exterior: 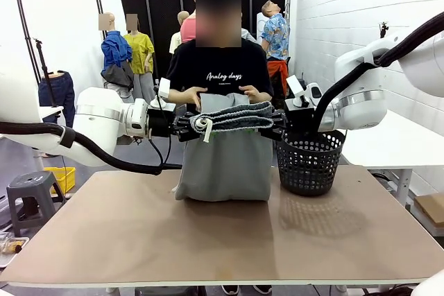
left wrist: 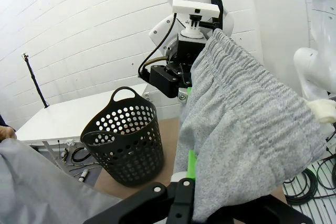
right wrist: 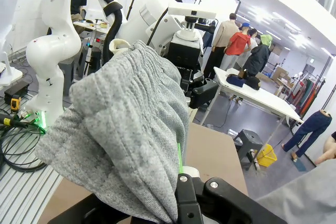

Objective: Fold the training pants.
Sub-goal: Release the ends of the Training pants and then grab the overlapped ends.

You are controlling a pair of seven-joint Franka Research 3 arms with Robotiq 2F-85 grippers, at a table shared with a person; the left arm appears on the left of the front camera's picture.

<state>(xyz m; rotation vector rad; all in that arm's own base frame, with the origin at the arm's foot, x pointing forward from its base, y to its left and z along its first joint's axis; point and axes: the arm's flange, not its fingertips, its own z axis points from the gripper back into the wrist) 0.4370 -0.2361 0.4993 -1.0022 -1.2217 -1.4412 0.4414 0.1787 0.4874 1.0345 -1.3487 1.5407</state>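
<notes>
1. Hanging between the two arms, the training pants (exterior: pixel 222 161) are held up by their gathered waistband (exterior: pixel 232 119), which runs level across the middle. The cloth drops below the band, and its lower edge rests on the counter (exterior: pixel 139 227).
2. The left jaws are clamped on the waistband's left end and the right jaws on its right end. The green pads (left wrist: pixel 191 163) press into the knit. I judge that holding the ends apart keeps the band taut and flat, ready for a fold.
3. The person's hands (exterior: pixel 196 95) grip grey cloth just behind the band, seemingly to steady it.
4. A black mesh basket (exterior: pixel 310 161) stands on the counter just beside the pants, under the right arm (exterior: pixel 361 102).
</notes>
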